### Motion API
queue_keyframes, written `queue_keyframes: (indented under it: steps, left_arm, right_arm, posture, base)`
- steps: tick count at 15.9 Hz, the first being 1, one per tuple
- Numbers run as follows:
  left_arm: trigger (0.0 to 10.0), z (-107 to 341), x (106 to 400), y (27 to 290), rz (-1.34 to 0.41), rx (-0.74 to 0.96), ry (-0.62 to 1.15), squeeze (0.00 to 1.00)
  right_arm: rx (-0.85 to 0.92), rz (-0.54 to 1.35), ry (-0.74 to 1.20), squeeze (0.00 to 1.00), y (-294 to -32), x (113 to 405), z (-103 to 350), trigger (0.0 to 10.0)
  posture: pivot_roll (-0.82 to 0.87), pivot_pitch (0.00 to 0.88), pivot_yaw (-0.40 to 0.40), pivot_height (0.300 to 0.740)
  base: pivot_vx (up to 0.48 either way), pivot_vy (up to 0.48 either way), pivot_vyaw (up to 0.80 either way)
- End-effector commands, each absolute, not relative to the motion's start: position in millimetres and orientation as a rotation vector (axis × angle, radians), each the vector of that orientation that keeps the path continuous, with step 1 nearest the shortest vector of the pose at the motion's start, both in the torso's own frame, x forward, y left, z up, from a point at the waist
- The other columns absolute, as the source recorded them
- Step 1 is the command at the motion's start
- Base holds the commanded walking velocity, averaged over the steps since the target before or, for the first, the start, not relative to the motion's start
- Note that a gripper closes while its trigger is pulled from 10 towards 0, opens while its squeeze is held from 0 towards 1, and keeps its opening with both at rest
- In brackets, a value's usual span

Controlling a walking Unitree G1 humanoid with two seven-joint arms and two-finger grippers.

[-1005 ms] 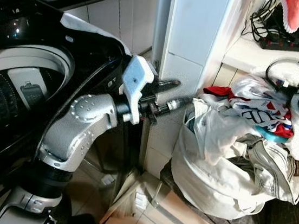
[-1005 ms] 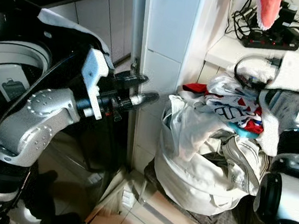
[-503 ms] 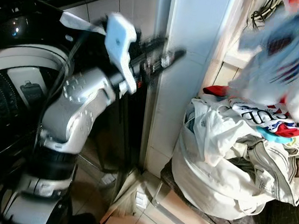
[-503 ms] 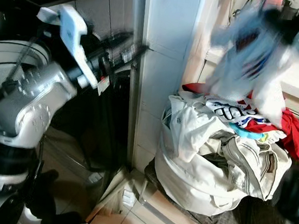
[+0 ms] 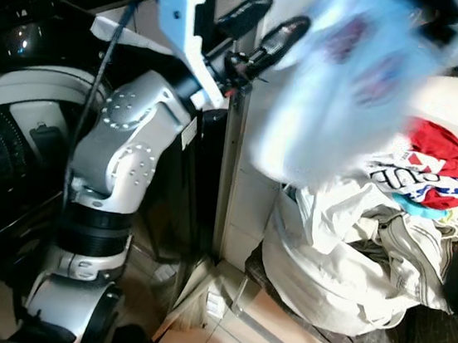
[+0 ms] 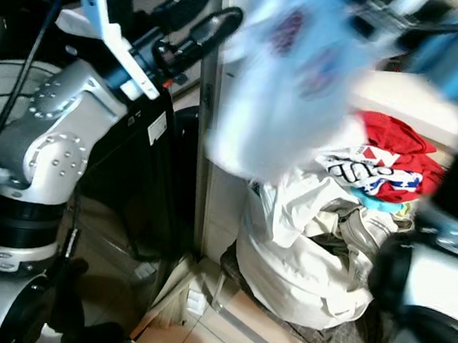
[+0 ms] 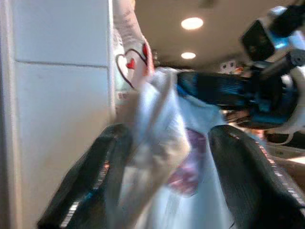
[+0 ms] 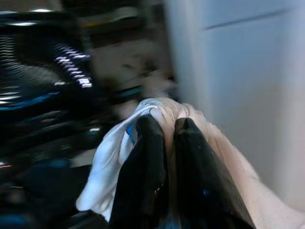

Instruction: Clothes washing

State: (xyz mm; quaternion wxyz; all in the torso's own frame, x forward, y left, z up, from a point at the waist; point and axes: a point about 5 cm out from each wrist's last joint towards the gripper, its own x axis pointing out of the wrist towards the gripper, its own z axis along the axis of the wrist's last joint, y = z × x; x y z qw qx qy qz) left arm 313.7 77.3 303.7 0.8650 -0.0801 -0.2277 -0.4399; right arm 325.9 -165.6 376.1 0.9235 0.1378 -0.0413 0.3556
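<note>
- While the right gripper (image 8: 164,143) is pinching a white garment (image 5: 339,93) between its closed fingers, the cloth is hanging blurred across the upper middle of the head views, above the laundry pile (image 5: 355,237).
- Left gripper (image 5: 259,29) is sitting raised in the upper middle-left, fingers spread apart and holding nothing, beside the white tiled pillar (image 5: 268,193); in its wrist view the garment is showing between the two fingers.
- Washing machine (image 5: 8,136) is occupying the left edge, drum opening dark.
- Pile of cream, red and printed clothes is resting lower right on a dark cloth.
</note>
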Motion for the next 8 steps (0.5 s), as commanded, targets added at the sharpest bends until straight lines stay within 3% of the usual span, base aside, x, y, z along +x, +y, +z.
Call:
queue_keyframes:
  steps: [1, 5, 8]
  left_arm:
    - [10.0, 308, 310, 70, -0.985, -0.167, -0.473, 1.0]
    - [10.0, 299, 293, 53, -1.135, -0.247, -0.414, 1.0]
    - [10.0, 289, 300, 45, -1.057, -0.11, -0.399, 1.0]
  right_arm:
    - [0.324, 0.775, -0.118, 0.0, -165, 322, 384, 0.0]
    - [0.386, 0.859, -0.087, 0.0, -146, 321, 376, 0.0]
    - [0.422, 0.934, -0.062, 0.0, -130, 315, 373, 0.0]
  posture:
    - [-0.02, 0.0, -0.01, 0.74]
    - [-0.02, 0.0, -0.016, 0.74]
    - [-0.02, 0.0, -0.018, 0.74]
  base:
    - [0.0, 0.0, 0.0]
    - [0.0, 0.0, 0.0]
    - [0.0, 0.0, 0.0]
